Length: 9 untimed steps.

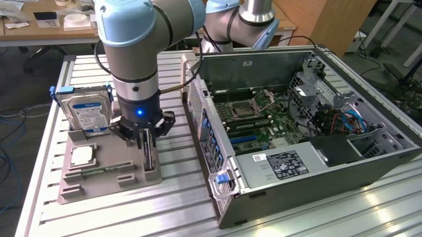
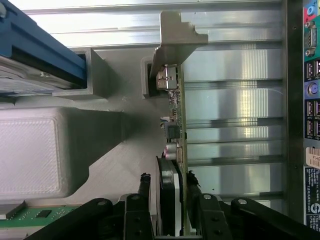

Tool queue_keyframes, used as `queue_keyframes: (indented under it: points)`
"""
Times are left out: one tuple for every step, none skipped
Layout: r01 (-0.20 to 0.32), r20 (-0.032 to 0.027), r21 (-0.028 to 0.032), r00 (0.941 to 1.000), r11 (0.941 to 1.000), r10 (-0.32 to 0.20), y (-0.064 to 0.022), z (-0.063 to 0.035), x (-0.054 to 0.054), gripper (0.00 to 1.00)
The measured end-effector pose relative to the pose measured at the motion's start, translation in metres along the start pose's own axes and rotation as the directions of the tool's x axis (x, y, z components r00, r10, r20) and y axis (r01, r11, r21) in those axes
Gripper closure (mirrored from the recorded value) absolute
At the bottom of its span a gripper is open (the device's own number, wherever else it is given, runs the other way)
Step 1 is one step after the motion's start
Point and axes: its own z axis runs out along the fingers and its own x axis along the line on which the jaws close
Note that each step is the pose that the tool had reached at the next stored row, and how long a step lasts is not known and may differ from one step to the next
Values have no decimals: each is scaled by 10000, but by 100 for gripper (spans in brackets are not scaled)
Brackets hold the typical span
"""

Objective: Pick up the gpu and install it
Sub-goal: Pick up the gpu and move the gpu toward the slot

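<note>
- The gripper (image 1: 146, 139) hangs straight down from the arm over a grey holder tray (image 1: 99, 190) on the slatted metal table (image 1: 165, 212), towards the exterior view's left.
- The gpu (image 1: 149, 159) stands on its long edge in a slot at the side of the tray nearest the computer case (image 1: 297, 197), directly under the gripper.
- The exterior view gives the wider layout. A hard drive (image 1: 86, 111) with a blue-white label stands upright at the tray's far end. A processor chip (image 1: 82, 155) lies flat in the middle of the tray, with a green memory stick (image 1: 99, 171) beside it.
- In the same view the case lies open on its side with its motherboard (image 1: 257, 123) exposed. It sits at the exterior view's right, near the tray but apart from it.
- The wrist view looks along the gpu (image 2: 177, 125) edge-on, showing its metal end bracket (image 2: 175, 45) and a black fan housing (image 2: 167, 195) on one face.
- It also shows the gripper (image 2: 168, 180) drawn in narrow, with one of its fingers (image 2: 192, 192) on each side of the card.
- The finger on the board side looks to be touching, while the other sits just beside the fan housing, seemingly a sliver apart.
- The card is seated in its slot, not lifted.
- The wrist view also catches the case's rear ports (image 2: 310, 100) and the hard drive's blue edge (image 2: 40, 50).
</note>
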Motion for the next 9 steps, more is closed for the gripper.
queue_keyframes:
  points:
    - [0, -1, 1, 10000, 10000, 0, 0, -1, 0, 61]
    - [1, -2, 1, 10000, 10000, -1, 0, -1, 0, 61]
    - [1, -2, 2, 10000, 10000, -1, 0, -1, -1, 68]
    - [1, -2, 1, 10000, 10000, -1, 0, -1, -1, 68]
    - [1, -4, 2, 10000, 10000, -1, 0, -1, -1, 69]
    - [0, -4, 2, 10000, 10000, 0, 0, -2, -2, 72]
    - [1, -3, 2, 10000, 10000, -1, 0, -1, -4, 72]
    - [1, -2, 2, 10000, 10000, -1, 0, -1, -6, 72]
    - [1, -2, 2, 10000, 10000, -1, 0, -1, -7, 72]
